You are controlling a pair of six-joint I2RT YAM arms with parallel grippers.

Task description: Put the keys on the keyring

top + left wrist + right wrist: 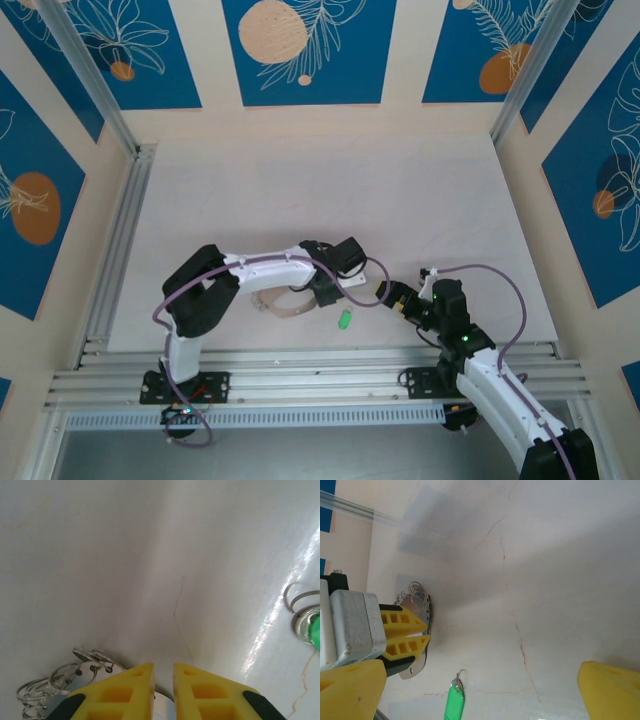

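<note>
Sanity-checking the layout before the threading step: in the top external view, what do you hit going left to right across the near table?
left arm's base → keyring → green key → right gripper

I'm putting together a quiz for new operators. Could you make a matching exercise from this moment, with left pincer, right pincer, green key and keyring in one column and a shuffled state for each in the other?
Things:
1. left pincer
2. right pincer
3. green key
4. keyring

States:
A. lying loose on the table, held by nothing
B. jaws spread wide, nothing between them
C. lying under the left pincer, not gripped
D. jaws slightly apart, nothing between them

Pairs: 1-D, 2-B, 3-A, 4-C
</note>
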